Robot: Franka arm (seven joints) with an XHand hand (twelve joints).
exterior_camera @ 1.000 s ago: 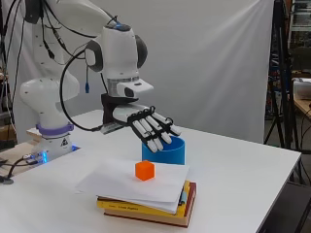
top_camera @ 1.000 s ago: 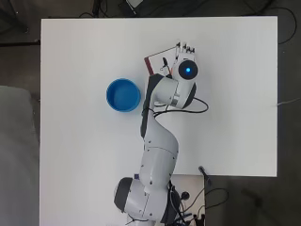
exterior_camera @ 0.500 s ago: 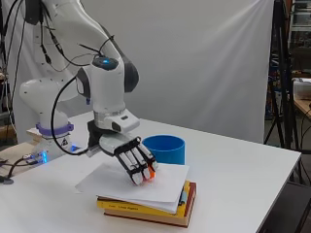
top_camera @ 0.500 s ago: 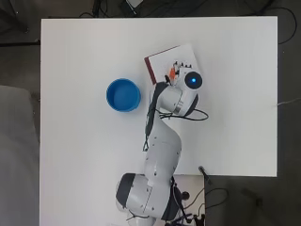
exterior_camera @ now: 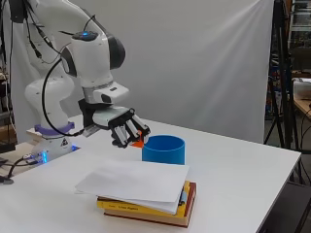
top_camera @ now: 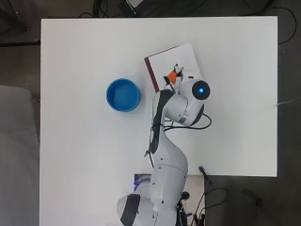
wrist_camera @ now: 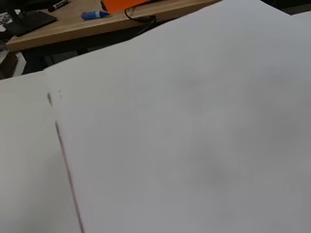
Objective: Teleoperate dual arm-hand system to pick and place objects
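A small orange cube [exterior_camera: 139, 141] is pinched in the curled fingers of my black and white hand [exterior_camera: 122, 127], which holds it in the air above the near end of a white sheet [exterior_camera: 137, 180]. The sheet lies on a stack of books [exterior_camera: 150, 212]. From overhead, the cube [top_camera: 172, 76] shows just beyond the hand [top_camera: 181, 75], over the sheet [top_camera: 175, 57]. In the wrist view the cube does not show, with the white sheet [wrist_camera: 194, 126] filling most of the picture. A blue bowl [top_camera: 123, 95] stands left of the books.
The blue bowl [exterior_camera: 164, 149] sits just behind the books in the side view, close to the hand. The white table [top_camera: 235, 117] stretches right of the books and toward the arm's base. A dark stand [exterior_camera: 278, 73] is beyond the table's far end.
The hand dropped onto the orange cube on the sheet, curled its fingers on it, and has now risen with the cube off the sheet.
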